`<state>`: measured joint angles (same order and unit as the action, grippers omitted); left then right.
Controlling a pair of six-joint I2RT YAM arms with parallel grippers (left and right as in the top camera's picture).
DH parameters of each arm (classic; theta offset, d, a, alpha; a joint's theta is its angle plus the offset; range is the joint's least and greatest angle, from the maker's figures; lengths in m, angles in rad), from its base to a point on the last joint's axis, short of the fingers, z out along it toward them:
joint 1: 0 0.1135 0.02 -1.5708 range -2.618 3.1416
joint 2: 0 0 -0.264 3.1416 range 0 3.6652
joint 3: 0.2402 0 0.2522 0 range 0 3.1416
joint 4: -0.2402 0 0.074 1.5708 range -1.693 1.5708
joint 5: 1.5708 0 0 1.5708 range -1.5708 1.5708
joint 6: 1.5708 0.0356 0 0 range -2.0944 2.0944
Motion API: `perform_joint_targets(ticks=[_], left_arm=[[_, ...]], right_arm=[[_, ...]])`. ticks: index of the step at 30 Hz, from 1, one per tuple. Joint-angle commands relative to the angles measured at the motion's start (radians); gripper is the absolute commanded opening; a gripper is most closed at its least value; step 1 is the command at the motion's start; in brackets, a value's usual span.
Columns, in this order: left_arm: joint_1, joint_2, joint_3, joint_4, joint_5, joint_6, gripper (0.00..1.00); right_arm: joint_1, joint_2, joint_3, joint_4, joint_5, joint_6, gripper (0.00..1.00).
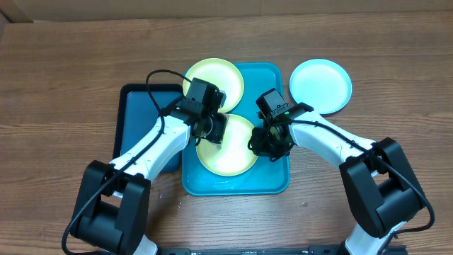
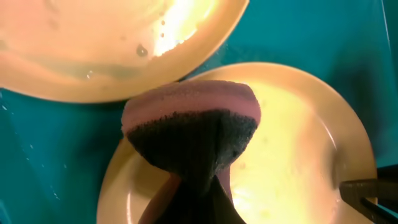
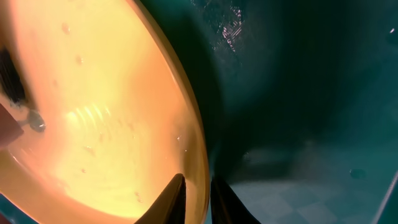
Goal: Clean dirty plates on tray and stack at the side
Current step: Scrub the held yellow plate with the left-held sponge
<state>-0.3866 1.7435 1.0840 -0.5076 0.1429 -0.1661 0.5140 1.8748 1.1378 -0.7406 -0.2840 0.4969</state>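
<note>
On the turquoise tray (image 1: 272, 177) we see two plates. The far plate (image 1: 230, 74) sits in the back left corner, and the near plate (image 1: 230, 159) lies in the middle, under both arms. Our left gripper (image 1: 212, 129) is clamped on a sponge (image 2: 193, 124), holding it down over the near plate's wet face. Our right gripper (image 1: 267, 142) straddles that plate's rim, one finger (image 3: 171, 202) on either side, apparently to steady it. A third plate (image 1: 320, 85) rests on the table (image 1: 71, 71) just right of the tray. We judge that one plate is cleaned and set aside, one is being scrubbed and one is waiting. No stack exists yet.
</note>
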Motion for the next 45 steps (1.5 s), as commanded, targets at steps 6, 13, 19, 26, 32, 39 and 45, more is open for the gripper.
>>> perform_joint_targets(ticks=[6, 13, 19, 26, 32, 39, 45], left_arm=[[-0.009, 0.003, -0.005, 0.039, -0.023, 0.012, 0.04], [-0.005, 0.003, -0.005, 0.095, -0.085, 0.032, 0.04], [-0.012, 0.003, -0.010, 0.087, -0.092, 0.032, 0.04], [-0.032, 0.003, -0.028, 0.075, -0.140, 0.023, 0.04], [-0.040, 0.003, -0.028, 0.087, -0.154, 0.008, 0.04], [-0.040, 0.003, -0.027, 0.135, -0.178, 0.002, 0.04], [-0.040, 0.003, -0.027, 0.103, -0.233, -0.004, 0.04]], right_arm=[[0.004, -0.003, -0.007, 0.007, 0.003, 0.000, 0.17], [0.004, -0.003, -0.007, 0.007, 0.003, 0.000, 0.17], [0.004, -0.003, -0.007, 0.007, 0.003, 0.000, 0.18], [0.004, -0.003, -0.007, 0.007, 0.003, 0.000, 0.18], [0.004, -0.003, -0.007, 0.011, 0.003, 0.000, 0.18], [0.004, -0.003, -0.007, 0.010, 0.003, 0.000, 0.18], [0.004, -0.003, -0.007, 0.010, 0.003, 0.000, 0.18]])
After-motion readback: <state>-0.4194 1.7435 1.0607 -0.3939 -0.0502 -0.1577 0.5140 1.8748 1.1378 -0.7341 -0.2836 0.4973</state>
